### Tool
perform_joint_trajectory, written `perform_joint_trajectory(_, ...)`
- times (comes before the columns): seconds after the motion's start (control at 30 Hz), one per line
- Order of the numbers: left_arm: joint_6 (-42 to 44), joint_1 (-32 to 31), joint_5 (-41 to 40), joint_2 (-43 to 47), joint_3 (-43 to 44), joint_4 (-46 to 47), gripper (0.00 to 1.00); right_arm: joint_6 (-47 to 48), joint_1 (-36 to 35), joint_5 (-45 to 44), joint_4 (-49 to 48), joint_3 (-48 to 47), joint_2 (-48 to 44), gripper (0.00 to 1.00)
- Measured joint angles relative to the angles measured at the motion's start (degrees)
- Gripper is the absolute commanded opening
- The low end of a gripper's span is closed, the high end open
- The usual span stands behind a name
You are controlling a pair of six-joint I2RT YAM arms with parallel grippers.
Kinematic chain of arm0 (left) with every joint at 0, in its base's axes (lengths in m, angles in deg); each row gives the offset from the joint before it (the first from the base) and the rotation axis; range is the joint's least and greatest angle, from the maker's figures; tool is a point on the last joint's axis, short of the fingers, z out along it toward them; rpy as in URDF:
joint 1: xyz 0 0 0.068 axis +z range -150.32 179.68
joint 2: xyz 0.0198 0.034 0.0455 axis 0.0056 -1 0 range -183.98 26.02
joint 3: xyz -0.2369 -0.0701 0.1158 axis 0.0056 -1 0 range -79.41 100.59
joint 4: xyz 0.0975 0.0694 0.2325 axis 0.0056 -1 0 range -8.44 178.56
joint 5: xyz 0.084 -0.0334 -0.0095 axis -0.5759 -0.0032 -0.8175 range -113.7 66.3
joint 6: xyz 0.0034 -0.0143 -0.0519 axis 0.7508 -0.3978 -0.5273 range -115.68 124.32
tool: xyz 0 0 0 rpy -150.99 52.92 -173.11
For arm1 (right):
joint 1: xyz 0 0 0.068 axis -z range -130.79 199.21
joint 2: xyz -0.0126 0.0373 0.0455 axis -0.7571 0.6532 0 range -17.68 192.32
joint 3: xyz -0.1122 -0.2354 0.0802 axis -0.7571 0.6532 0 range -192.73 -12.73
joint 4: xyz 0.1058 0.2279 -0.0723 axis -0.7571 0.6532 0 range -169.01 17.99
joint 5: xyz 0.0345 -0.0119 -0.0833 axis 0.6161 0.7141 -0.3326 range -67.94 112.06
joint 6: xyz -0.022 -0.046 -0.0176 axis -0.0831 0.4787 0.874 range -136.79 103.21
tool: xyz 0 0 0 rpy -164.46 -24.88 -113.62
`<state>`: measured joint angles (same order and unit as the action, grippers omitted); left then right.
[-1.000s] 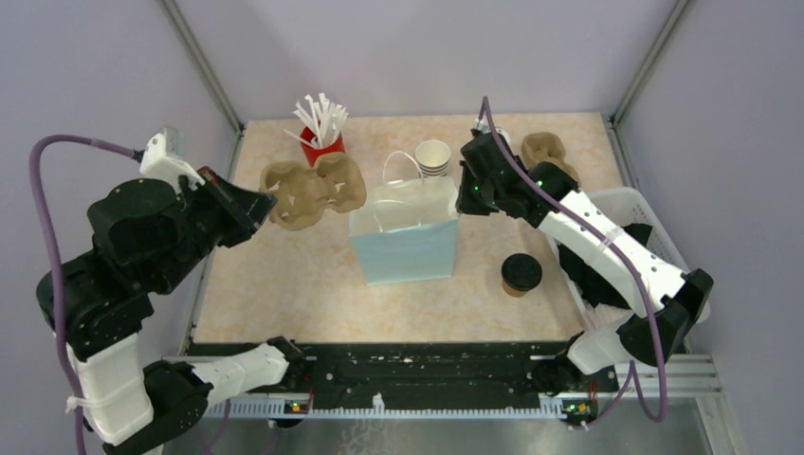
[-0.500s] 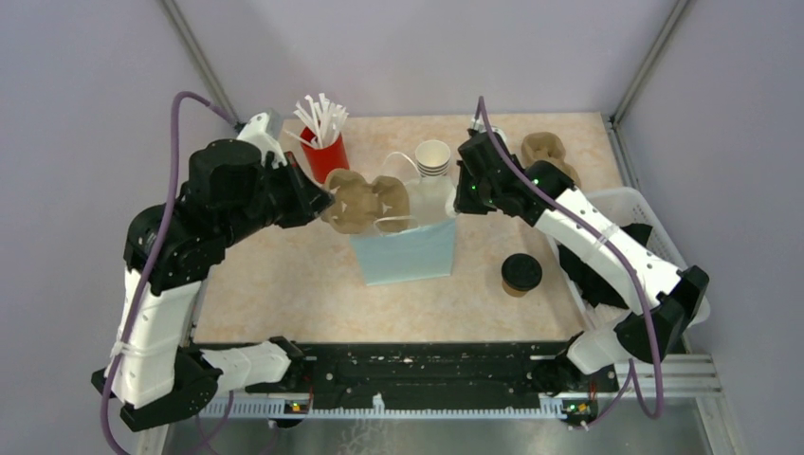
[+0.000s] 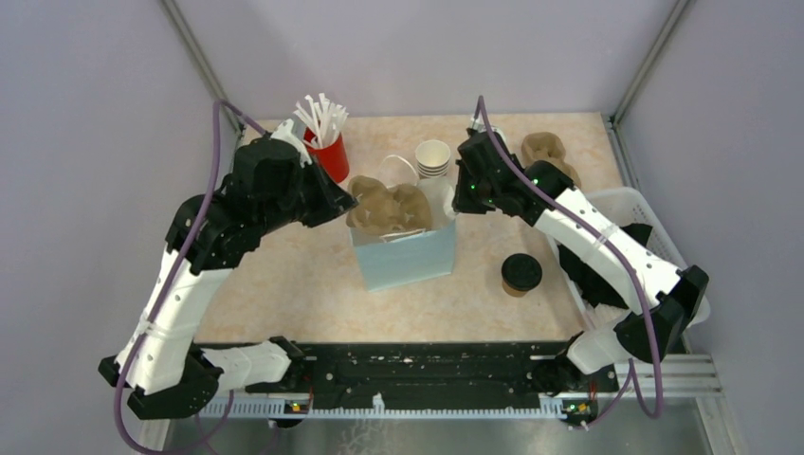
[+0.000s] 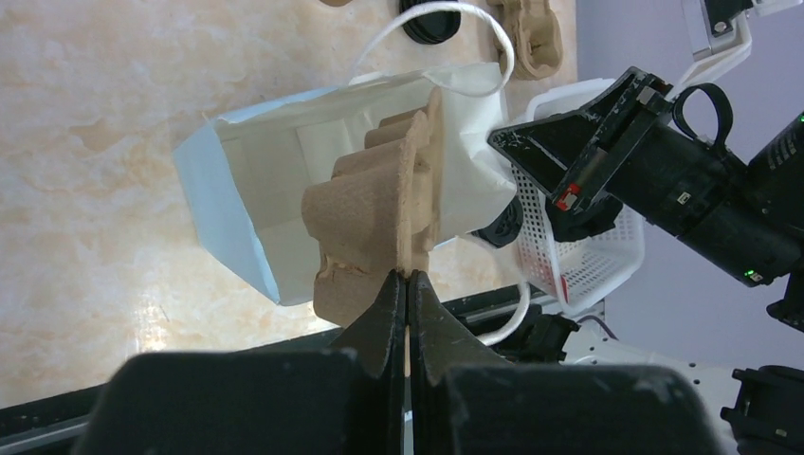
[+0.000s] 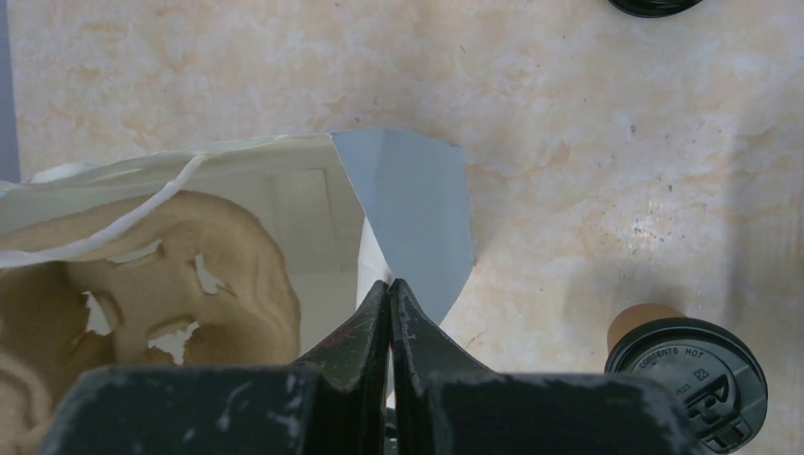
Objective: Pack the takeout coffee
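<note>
At the bag's [image 3: 406, 261] three o'clock stood the takeout coffee [image 3: 520, 273]; my left gripper [image 4: 406, 280] pinched the carrier [image 4: 365, 223], right gripper [image 5: 390, 284] the bag.

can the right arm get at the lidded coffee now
Probably not yet: the right gripper is shut on the edge of the paper bag. The lidded coffee stands unobstructed nearby, so letting go should free it.

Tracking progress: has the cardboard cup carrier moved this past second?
Yes. The cup carrier, held by the left gripper, moved right, from before the red straw cup to over the blue bag.
</note>
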<state>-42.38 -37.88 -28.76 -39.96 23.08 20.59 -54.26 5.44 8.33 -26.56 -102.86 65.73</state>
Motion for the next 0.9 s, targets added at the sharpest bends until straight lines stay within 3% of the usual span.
perform_joint_trajectory(0.9, -8.72, 0.61, 1.73, 6.14, -24.98, 20.15, 0.00, -2.19, 0.00, 1.40, -1.05, 0.02, 0.00, 0.00)
